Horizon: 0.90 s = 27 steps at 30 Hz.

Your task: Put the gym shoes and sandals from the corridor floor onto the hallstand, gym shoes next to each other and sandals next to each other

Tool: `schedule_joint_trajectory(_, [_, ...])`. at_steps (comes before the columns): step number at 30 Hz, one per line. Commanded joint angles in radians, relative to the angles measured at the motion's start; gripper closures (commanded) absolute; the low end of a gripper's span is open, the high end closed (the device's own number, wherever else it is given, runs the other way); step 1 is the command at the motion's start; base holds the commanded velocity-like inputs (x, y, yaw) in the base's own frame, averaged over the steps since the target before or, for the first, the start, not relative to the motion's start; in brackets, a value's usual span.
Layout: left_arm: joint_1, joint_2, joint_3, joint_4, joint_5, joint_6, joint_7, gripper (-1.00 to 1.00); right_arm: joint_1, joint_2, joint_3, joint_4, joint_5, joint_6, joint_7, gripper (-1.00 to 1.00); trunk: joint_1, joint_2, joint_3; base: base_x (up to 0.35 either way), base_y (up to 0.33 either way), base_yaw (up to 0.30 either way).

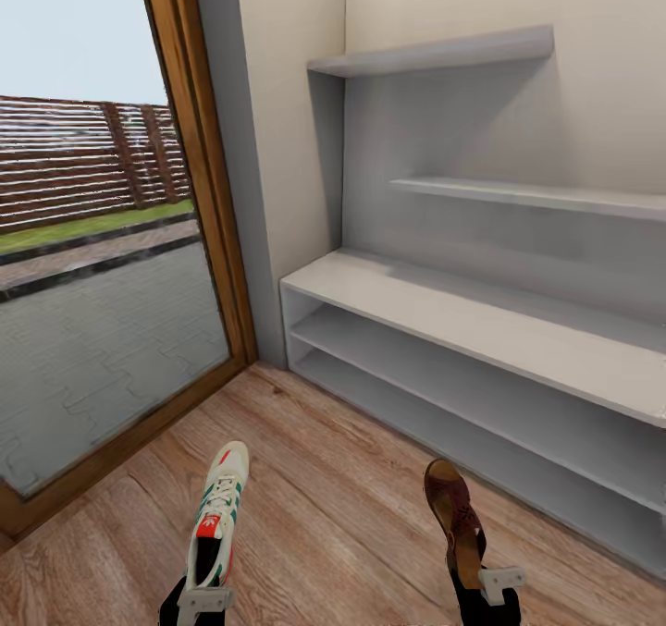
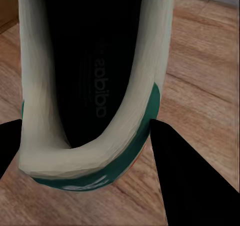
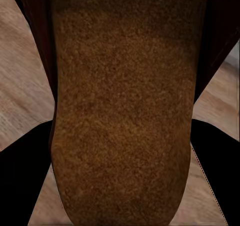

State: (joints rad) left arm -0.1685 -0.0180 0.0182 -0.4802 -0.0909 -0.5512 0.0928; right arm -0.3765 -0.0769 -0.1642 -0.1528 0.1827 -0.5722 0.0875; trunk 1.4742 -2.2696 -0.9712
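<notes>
We see the left tool pinching a gym shoe at its heel, toe pointing ahead above the corridor floor. The right tool pinches a sandal by its heel, held likewise above the planks. Ahead stands the hallstand, its tiers bare, beside a glass door. In the left wrist view dark fingers flank the shoe's heel collar.

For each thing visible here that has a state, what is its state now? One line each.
Gym shoe: gripped at the heel by the left gripper, toe toward the rack.
Sandal: gripped at the heel by the right gripper.
Hallstand: all visible tiers and shelves bare.
</notes>
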Motion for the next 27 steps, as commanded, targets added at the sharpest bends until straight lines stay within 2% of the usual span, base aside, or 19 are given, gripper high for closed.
schedule_joint_trajectory(1, [0.000, 0.000, 0.002, 0.000, -0.012, -0.003, 0.008, 1.00, -0.001, 0.000, -0.009, 0.001, 0.004, -0.003, 0.008, 1.00, 0.000, 0.000, -0.001, 0.000, 0.000, -0.264])
schedule_joint_trajectory(13, [0.000, 0.000, 0.002, 0.000, -0.008, -0.003, 0.009, 1.00, -0.001, 0.000, -0.009, 0.001, 0.004, -0.003, 0.009, 1.00, 0.000, 0.000, 0.001, -0.145, 0.119, -0.264])
schedule_joint_trajectory(27, [0.000, 0.001, 0.002, 0.000, -0.006, -0.003, 0.010, 1.00, -0.001, 0.000, -0.009, 0.001, 0.004, -0.003, 0.009, 1.00, 0.000, 0.000, 0.009, -0.011, 0.010, -0.279])
